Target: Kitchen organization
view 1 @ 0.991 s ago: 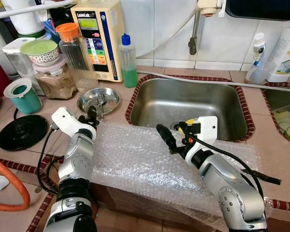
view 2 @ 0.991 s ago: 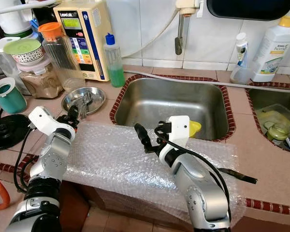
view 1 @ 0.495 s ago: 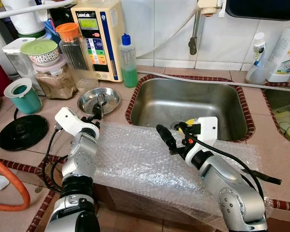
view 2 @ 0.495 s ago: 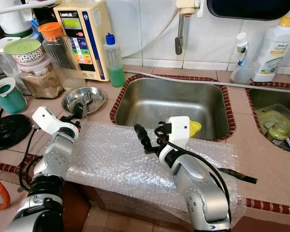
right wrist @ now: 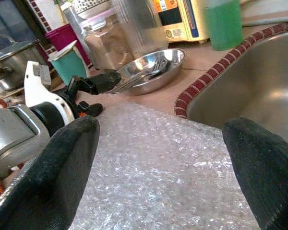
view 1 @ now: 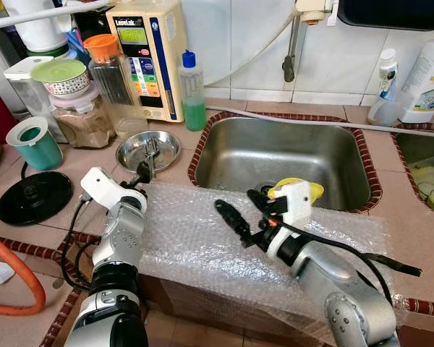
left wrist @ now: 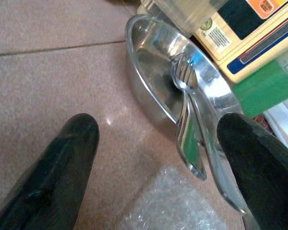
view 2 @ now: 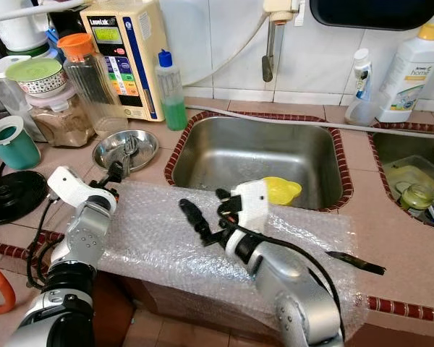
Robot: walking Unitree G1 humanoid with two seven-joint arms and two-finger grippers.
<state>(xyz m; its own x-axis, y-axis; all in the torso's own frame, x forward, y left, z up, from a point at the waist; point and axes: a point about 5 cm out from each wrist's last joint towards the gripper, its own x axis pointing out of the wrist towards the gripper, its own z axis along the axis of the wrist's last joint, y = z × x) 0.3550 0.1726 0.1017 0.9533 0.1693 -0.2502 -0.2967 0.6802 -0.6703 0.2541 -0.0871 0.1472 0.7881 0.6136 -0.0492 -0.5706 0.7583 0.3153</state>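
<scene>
Steel bowl (view 1: 147, 149) with the fork (left wrist: 184, 115) sits just ahead of the left gripper (view 1: 140, 176), which has crept closer with fingers spread, while the right gripper (view 1: 243, 212), also open, swung left over the bubble wrap (view 1: 224, 246), so a fork grab looks next.

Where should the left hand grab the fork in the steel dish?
Grip the fork by its handle end, which juts over the steel dish rim toward the open left hand. Probably come from the bubble-wrap side, fingers straddling the handle.

Bubble wrap (view 1: 202, 246) before the sink (view 1: 289, 155); left of the sink, a bowl (view 1: 147, 150) holding seemingly a fork and a spoon.
</scene>
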